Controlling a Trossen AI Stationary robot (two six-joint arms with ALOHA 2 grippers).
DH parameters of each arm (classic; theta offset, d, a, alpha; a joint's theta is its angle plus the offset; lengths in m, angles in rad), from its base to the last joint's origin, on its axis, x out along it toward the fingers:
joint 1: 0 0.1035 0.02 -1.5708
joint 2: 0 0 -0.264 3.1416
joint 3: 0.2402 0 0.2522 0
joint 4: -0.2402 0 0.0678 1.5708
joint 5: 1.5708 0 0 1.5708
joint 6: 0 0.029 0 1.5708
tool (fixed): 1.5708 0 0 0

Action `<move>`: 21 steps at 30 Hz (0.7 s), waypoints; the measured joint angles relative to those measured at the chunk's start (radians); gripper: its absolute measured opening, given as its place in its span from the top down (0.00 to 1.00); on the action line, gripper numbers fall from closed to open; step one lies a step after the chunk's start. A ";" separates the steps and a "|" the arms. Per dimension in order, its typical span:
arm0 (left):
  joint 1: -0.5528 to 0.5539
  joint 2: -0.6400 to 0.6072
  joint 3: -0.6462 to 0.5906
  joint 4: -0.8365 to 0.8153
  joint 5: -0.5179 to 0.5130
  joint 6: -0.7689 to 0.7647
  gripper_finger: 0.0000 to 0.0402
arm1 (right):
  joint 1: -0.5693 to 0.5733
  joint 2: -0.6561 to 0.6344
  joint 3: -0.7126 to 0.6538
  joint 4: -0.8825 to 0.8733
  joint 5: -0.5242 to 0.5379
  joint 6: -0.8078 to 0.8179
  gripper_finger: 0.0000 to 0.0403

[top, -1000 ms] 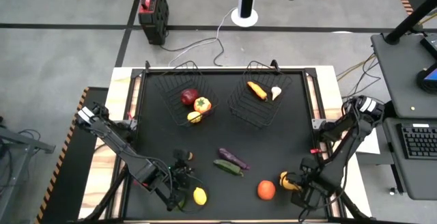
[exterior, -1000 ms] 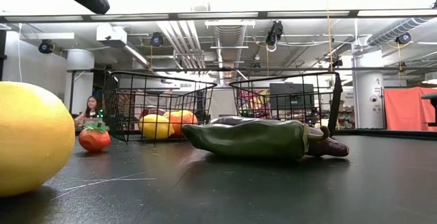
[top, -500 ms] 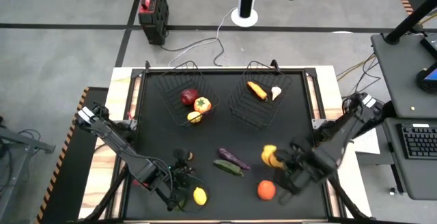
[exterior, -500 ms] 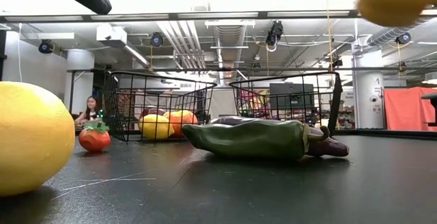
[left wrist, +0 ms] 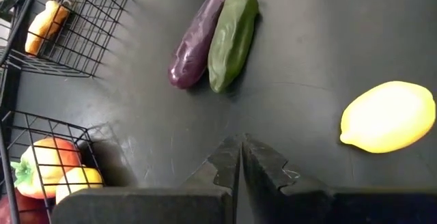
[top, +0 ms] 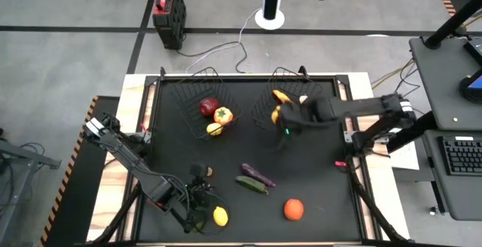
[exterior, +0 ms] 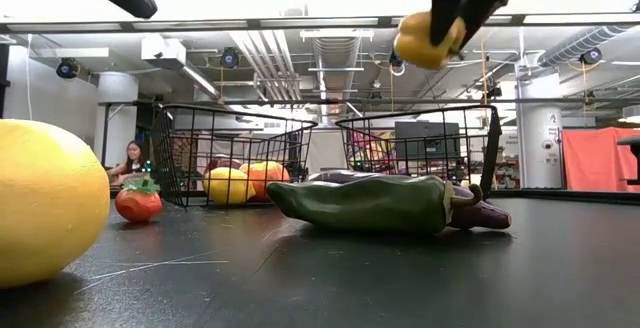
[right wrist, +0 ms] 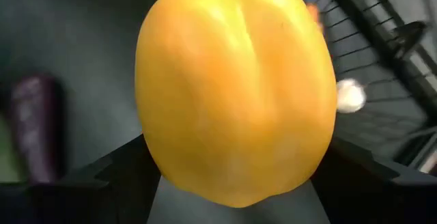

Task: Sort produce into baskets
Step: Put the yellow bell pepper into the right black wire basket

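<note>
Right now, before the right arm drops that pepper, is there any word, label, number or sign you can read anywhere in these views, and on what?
None can be read.
The red and black case on the floor beyond the table: any marking is too small to make out.
The keyboard on the side desk: keys too small to read.
The yellow pepper, baskets and table show no lettering.

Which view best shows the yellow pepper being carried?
The right wrist view: the yellow pepper fills it, clamped in the right pincer. The high view shows it small beside the right basket; the low view shows it aloft; the left wrist view misses it.
</note>
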 joint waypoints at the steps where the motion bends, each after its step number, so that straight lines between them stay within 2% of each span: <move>1: 0.000 0.000 0.000 0.000 0.000 -0.002 1.00 | -0.035 0.001 0.000 0.013 0.000 -0.032 0.23; 8: 0.000 0.000 -0.010 0.000 0.001 -0.022 1.00 | -0.236 0.014 0.000 0.063 -0.051 -0.189 0.21; 13: -0.005 -0.001 -0.021 0.000 0.001 -0.039 1.00 | -0.330 0.031 -0.004 0.087 -0.079 -0.260 0.22; 21: -0.027 -0.009 -0.048 0.001 0.001 -0.088 1.00 | -0.370 0.102 -0.005 0.119 -0.131 -0.328 0.20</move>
